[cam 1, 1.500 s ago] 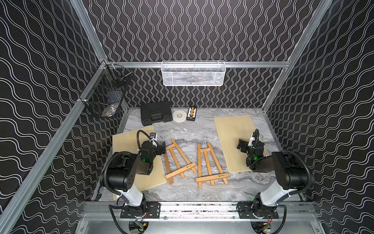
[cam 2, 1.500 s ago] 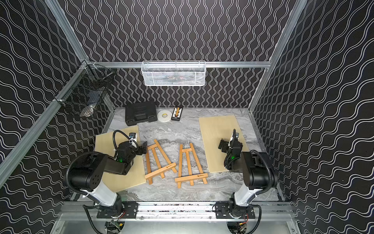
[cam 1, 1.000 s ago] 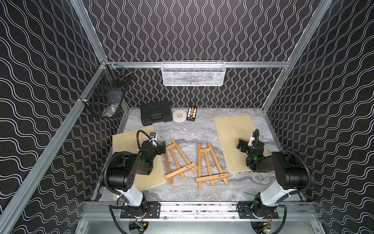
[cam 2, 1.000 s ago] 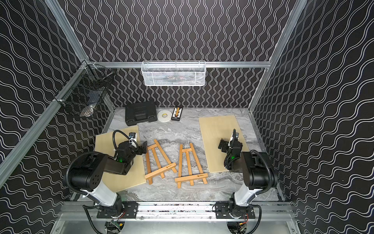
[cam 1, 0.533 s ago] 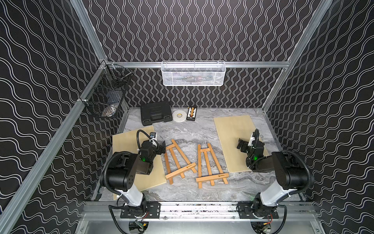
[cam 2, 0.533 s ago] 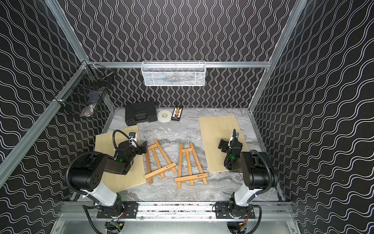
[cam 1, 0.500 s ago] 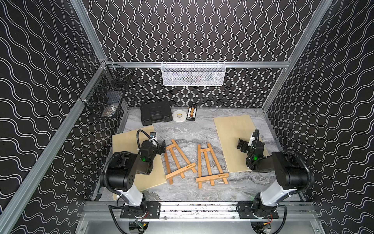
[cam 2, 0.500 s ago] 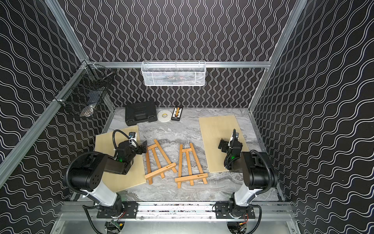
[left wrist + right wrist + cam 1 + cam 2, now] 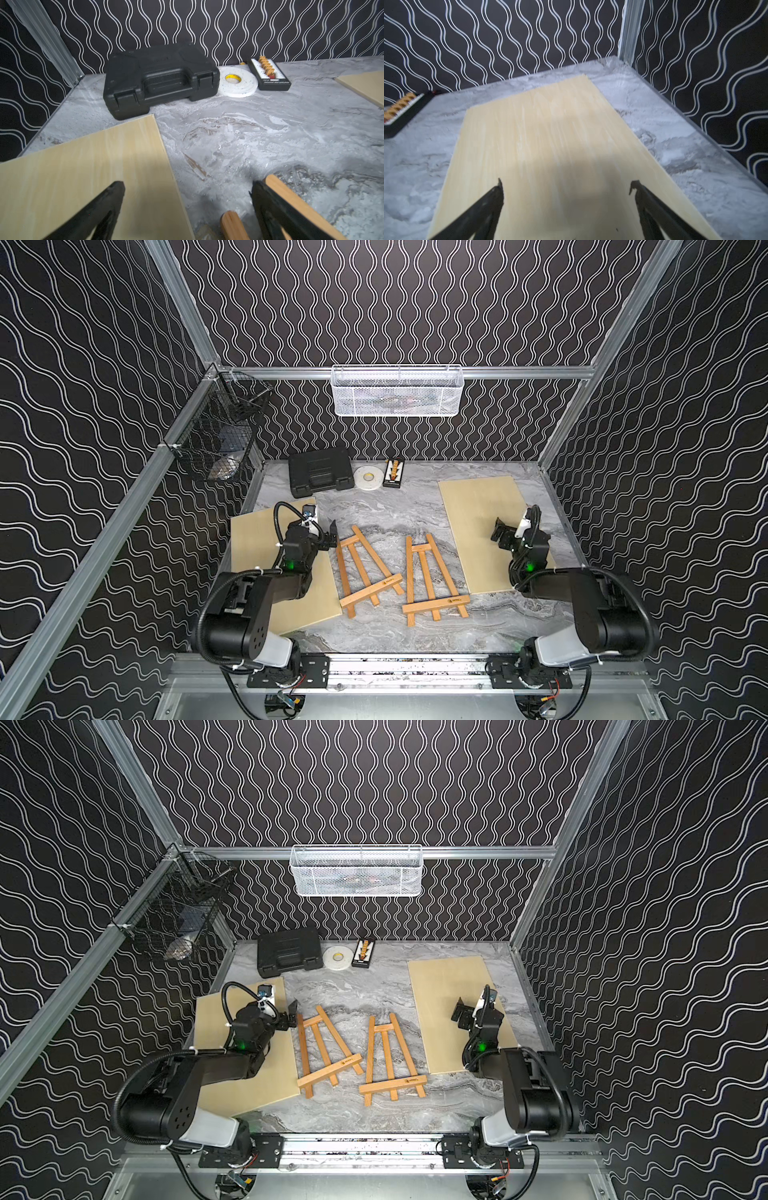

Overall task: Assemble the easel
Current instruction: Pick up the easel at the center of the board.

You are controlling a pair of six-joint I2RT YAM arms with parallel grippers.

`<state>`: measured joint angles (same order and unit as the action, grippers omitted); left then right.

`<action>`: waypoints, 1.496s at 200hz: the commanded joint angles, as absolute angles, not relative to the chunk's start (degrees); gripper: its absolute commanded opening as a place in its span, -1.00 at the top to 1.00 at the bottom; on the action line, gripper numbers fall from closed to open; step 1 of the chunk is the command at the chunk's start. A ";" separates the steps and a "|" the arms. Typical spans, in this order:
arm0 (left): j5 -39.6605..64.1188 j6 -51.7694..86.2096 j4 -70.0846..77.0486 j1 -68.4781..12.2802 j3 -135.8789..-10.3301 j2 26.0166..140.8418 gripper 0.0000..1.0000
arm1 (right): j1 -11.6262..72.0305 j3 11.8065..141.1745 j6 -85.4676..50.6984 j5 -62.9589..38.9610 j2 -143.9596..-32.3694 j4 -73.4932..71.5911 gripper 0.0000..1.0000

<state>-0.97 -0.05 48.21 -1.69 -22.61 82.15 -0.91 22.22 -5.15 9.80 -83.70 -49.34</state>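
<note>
Two easels: both wooden A-frames lie flat on the marble tabletop (image 9: 395, 506), neither stood up, neither gripped.
landmark: black case (image 9: 320, 470), shut, against the back wall.
left easel (image 9: 371, 591): on the robot side of the black case and slightly to its right. It lies skewed, narrow top end toward the case, shelf bar toward the robot.
right easel (image 9: 436, 603): further right of the black case than the left easel and just beside it. The two frames are close at the feet but apart.
left gripper (image 9: 186, 188): jaws spread wide, holding nothing. It sits low on the robot side of the black case, over the right edge of the left plywood board (image 9: 253, 547).
contact: in the left wrist view one finger (image 9: 270, 207) overlaps a top leg end of the left easel, and the other leg end shows between the fingers. Touching or not, cannot tell.
right gripper (image 9: 566, 185): jaws spread wide, empty, above the right plywood board (image 9: 478, 506), well right of the black case.
tape roll (image 9: 367, 477): white, flat, just beside the black case on its right.
small black rack (image 9: 394, 473): holds orange pieces, right of the black case beyond the tape roll.
white wire basket (image 9: 397, 391): hangs on the back rail, above and right of the black case. Contents are too blurred to name.
black wire basket (image 9: 220, 435): hangs on the side rail, above and left of the black case.
</note>
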 commanded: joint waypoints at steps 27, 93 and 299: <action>0.14 8.73 41.18 -1.58 -25.33 71.44 -0.98 | -0.96 29.14 -14.20 8.74 -74.58 -30.58 -1.00; -9.37 40.88 27.23 -1.11 -28.13 65.98 -0.98 | -2.15 41.63 -36.83 6.11 -75.49 -3.43 -1.00; -7.17 31.77 -20.76 -41.72 -58.27 83.84 -0.78 | 17.84 44.44 -36.74 -1.05 -70.39 29.65 -1.00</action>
